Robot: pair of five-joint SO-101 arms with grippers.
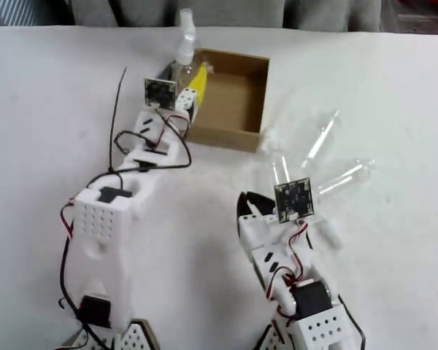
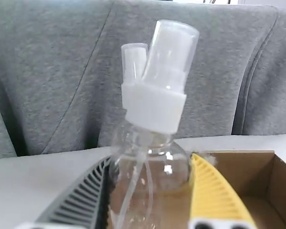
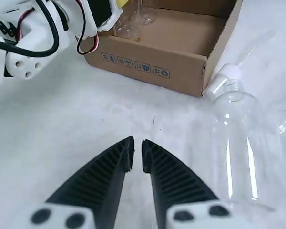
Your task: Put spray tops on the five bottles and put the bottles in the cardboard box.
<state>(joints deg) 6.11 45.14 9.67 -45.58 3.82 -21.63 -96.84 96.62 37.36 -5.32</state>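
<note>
While clamped by the left gripper (image 2: 151, 162) at the cardboard box's (image 1: 226, 137) left wall, stands upright: capped bottle (image 2: 148, 183), long axis vertical, spray top (image 2: 155, 95) skyward. Seemingly first of five, not yet released. More bottles (image 1: 343, 177) lying on the table (image 1: 394, 87) beside the box. Right gripper (image 3: 137, 155) nearly closed, empty.

Bright even light, faint soft shadows, white table (image 1: 394, 87) glaring, glints on bottles (image 3: 238, 138)
</note>
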